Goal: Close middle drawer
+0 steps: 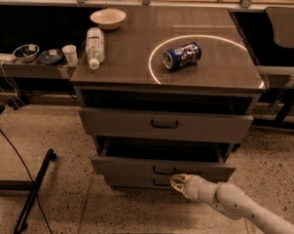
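Your gripper (178, 182) sits low against the front of the middle drawer (132, 165), just below-right of its pull. The claw's shut. That drawer's partly out, under the upper drawer (118, 123)

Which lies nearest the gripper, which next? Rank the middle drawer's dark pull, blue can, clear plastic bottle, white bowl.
From the gripper, low at the drawer fronts:
1. Dark pull of the grey middle drawer: just up-left.
2. Blue can on its side: cabinet top, centre-right.
3. Clear plastic bottle: cabinet top, left.
4. White bowl: back left.
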